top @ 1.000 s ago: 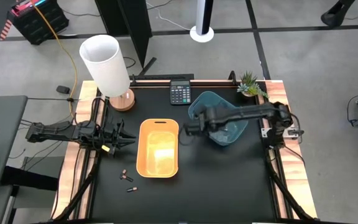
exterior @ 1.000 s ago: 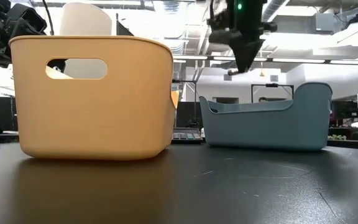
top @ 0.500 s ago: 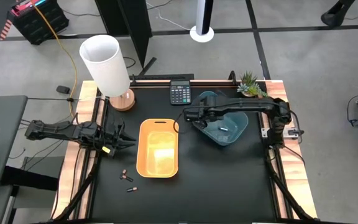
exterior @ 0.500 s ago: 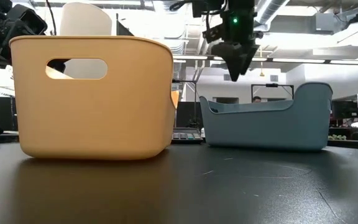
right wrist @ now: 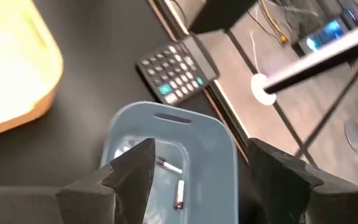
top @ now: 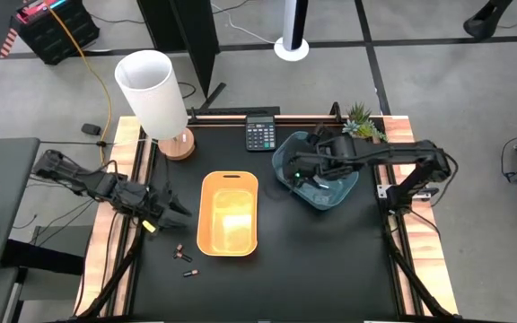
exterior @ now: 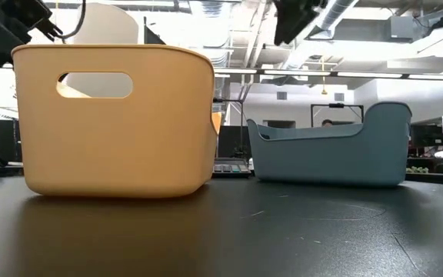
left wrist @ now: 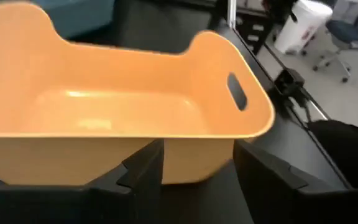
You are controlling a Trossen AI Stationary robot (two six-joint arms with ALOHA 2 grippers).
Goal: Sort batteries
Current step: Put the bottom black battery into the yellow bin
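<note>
While the right gripper [right wrist: 194,180] hangs with jaws released above the blue plastic bin [top: 317,175] holding two batteries, three small dark batteries [top: 184,259] lie on the black tabletop [top: 330,260] near the open-jawed left gripper [top: 170,205], probably due next.

The yellow bin [top: 229,215] and blue bin [top: 317,170] look like smooth, slightly glossy plastic on a matt black tabletop [top: 330,260] with wooden edges [top: 106,260].
</note>
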